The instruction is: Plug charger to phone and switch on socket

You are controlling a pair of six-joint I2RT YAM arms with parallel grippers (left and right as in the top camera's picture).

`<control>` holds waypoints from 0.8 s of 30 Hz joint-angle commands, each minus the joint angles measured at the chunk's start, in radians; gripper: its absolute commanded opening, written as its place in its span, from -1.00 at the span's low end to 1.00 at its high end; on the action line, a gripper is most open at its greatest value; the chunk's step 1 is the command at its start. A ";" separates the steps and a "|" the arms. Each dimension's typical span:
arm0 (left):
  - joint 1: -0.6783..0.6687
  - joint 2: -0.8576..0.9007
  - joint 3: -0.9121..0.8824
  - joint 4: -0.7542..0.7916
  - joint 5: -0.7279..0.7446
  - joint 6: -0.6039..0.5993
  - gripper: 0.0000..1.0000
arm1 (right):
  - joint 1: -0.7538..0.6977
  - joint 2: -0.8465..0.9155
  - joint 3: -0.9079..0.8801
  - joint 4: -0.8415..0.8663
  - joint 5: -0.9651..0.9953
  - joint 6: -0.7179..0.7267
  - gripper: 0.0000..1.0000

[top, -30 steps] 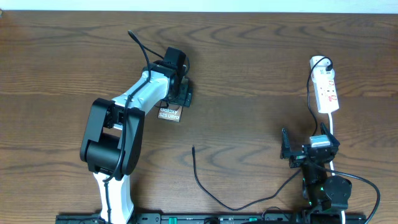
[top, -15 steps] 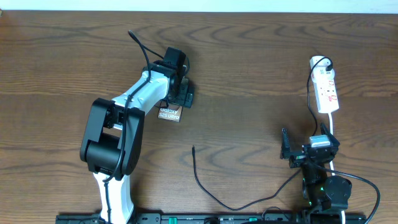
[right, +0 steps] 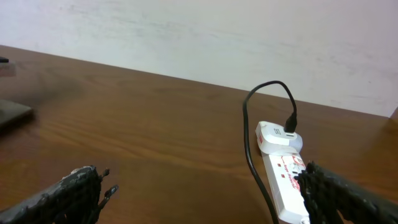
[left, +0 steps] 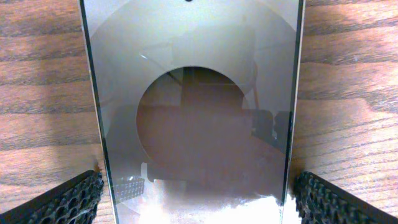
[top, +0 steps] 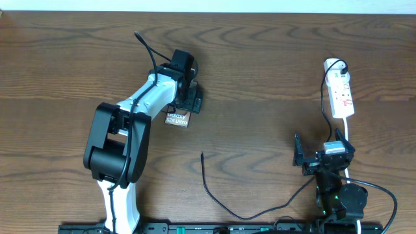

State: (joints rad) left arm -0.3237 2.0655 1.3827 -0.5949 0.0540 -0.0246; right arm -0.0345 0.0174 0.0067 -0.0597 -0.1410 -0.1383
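While my left hand (top: 186,93) hangs wide open over the phone (top: 177,119), its fingers (left: 68,202) flank the glossy slab on either side without gripping it. My right hand (top: 323,157), equally spread and empty, sits near the white socket (top: 342,96). The charger (top: 221,203) lies loose on the surface (top: 260,65), with its tip well apart from the phone.

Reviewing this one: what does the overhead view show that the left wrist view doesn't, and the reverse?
Overhead only: the socket at the right, the charger lying loose with its tip free on the wood, the right gripper and both arms. Left wrist only: the glossy face of the phone up close, with the fingers of the left gripper either side of it. Both: the phone lying flat on the wooden table.
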 commanded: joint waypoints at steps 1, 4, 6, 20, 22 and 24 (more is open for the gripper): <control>0.003 0.075 -0.037 -0.017 0.054 0.006 0.96 | 0.005 -0.006 -0.001 -0.004 0.000 0.011 0.99; 0.003 0.093 -0.037 -0.018 0.068 0.006 0.96 | 0.005 -0.006 -0.001 -0.004 0.000 0.011 0.98; 0.003 0.124 -0.037 -0.013 0.069 0.005 0.96 | 0.005 -0.006 -0.001 -0.004 0.000 0.011 0.99; 0.003 0.133 -0.037 -0.029 0.069 0.006 0.96 | 0.005 -0.006 -0.001 -0.004 0.000 0.011 0.98; 0.003 0.133 -0.037 -0.029 0.069 0.006 0.96 | 0.005 -0.006 -0.001 -0.004 0.000 0.011 0.99; 0.003 0.133 -0.037 -0.030 0.069 0.006 0.99 | 0.005 -0.006 -0.001 -0.004 0.000 0.011 0.98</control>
State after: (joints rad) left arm -0.3237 2.0815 1.4014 -0.6071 0.0566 -0.0223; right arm -0.0345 0.0174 0.0067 -0.0597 -0.1410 -0.1383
